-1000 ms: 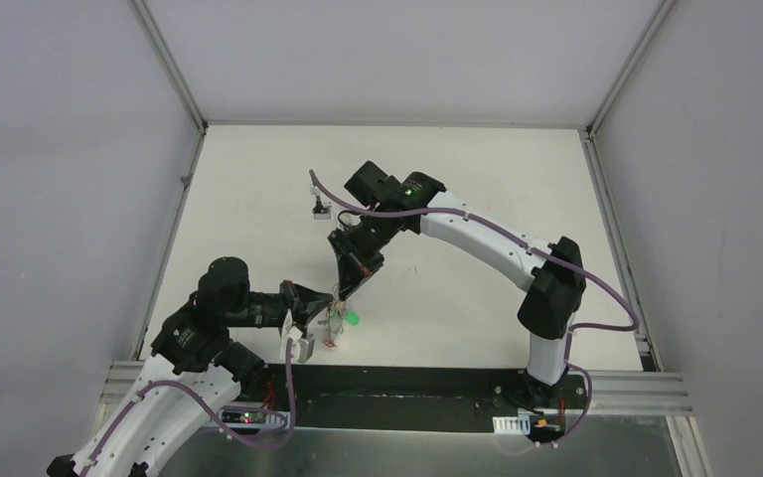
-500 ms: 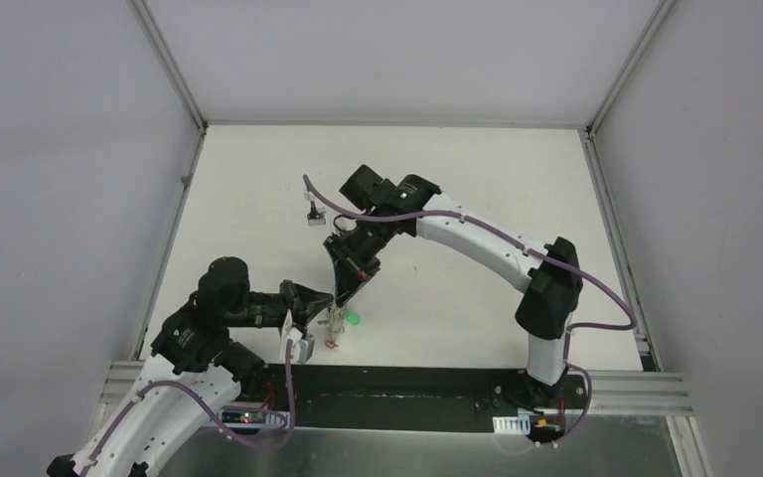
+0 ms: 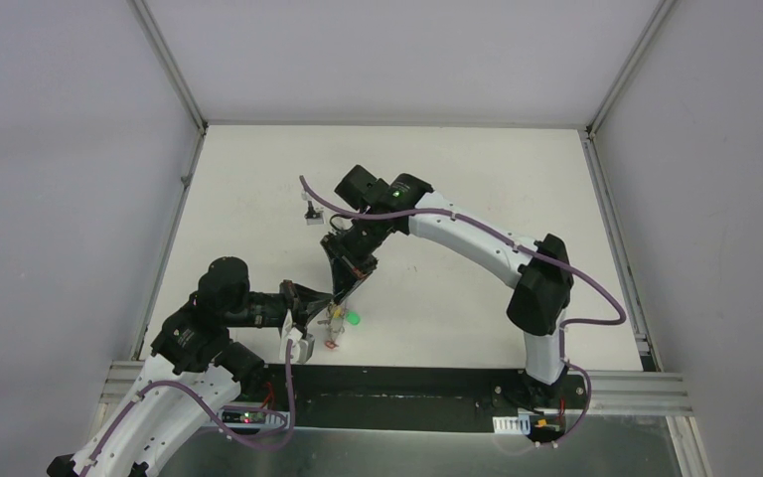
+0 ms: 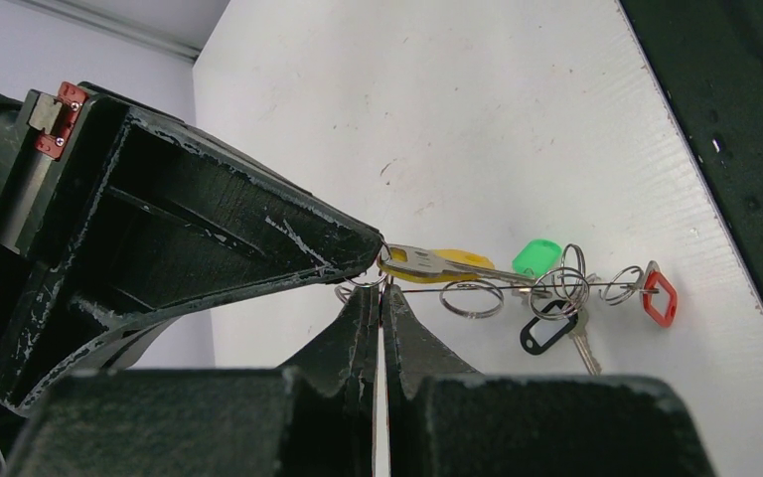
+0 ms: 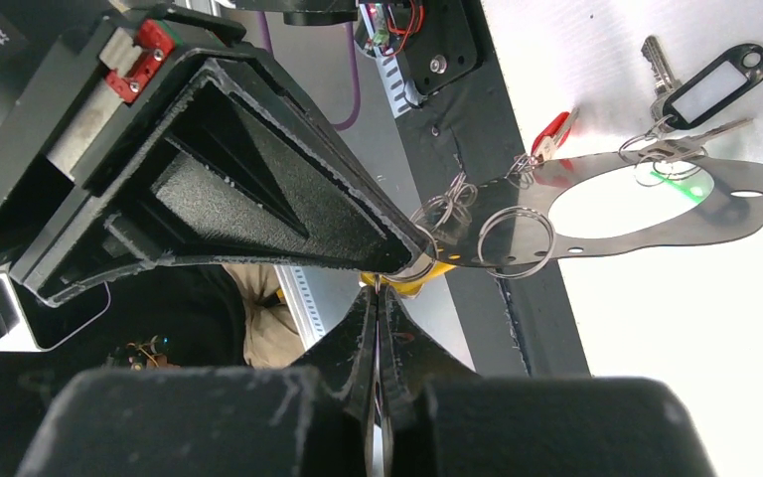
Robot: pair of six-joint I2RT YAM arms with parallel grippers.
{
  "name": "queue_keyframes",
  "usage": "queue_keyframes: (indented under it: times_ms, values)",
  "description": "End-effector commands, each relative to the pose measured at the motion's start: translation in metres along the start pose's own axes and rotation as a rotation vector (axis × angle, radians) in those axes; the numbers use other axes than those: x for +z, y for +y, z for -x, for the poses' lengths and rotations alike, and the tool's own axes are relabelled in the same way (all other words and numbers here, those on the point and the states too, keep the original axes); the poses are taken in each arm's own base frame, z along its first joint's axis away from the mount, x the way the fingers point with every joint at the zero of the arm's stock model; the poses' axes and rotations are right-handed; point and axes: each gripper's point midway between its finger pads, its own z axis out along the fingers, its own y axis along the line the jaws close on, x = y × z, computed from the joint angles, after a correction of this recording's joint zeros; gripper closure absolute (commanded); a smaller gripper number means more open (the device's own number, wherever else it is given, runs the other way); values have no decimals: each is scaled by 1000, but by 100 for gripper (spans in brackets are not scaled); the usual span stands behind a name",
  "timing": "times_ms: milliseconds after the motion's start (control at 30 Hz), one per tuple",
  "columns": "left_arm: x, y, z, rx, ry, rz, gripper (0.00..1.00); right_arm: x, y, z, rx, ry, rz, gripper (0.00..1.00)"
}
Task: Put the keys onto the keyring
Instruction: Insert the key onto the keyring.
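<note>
My left gripper (image 3: 330, 306) (image 4: 382, 287) is shut on one end of the keyring (image 5: 656, 231), a thin flat grey loop held well above the table. In the left wrist view the keyring (image 4: 513, 289) is edge-on, a thin line. Several small split rings hang along it, with the black-tagged key (image 4: 546, 331) (image 5: 710, 84), the green tag (image 4: 536, 256) (image 3: 354, 319) and a red piece (image 4: 659, 298). My right gripper (image 3: 341, 295) (image 5: 378, 288) is shut on the small ring of the yellow-tagged key (image 4: 427, 263), tip to tip with the left gripper.
The key cluster (image 3: 335, 325) hangs close to the table's near edge, beside the black strip (image 4: 725, 149) at the arm bases. A small black-and-white piece (image 3: 310, 212) hangs on the right arm's purple cable over the table.
The right arm's wrist and elbow have shifted slightly left. Both gripper tips and the key cluster stay almost in place.
</note>
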Motion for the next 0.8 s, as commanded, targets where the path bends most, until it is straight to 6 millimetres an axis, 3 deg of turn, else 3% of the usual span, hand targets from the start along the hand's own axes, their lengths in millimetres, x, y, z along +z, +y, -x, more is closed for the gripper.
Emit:
queue_keyframes:
  times_ms: [0,767]
  values:
    - [-4,16,23,84,-68,29,100,-5,8,10,-12,-27,-8,100]
    - [-3,15,23,82,-70,27,100,-1,-13,-4,94,36,-110,100]
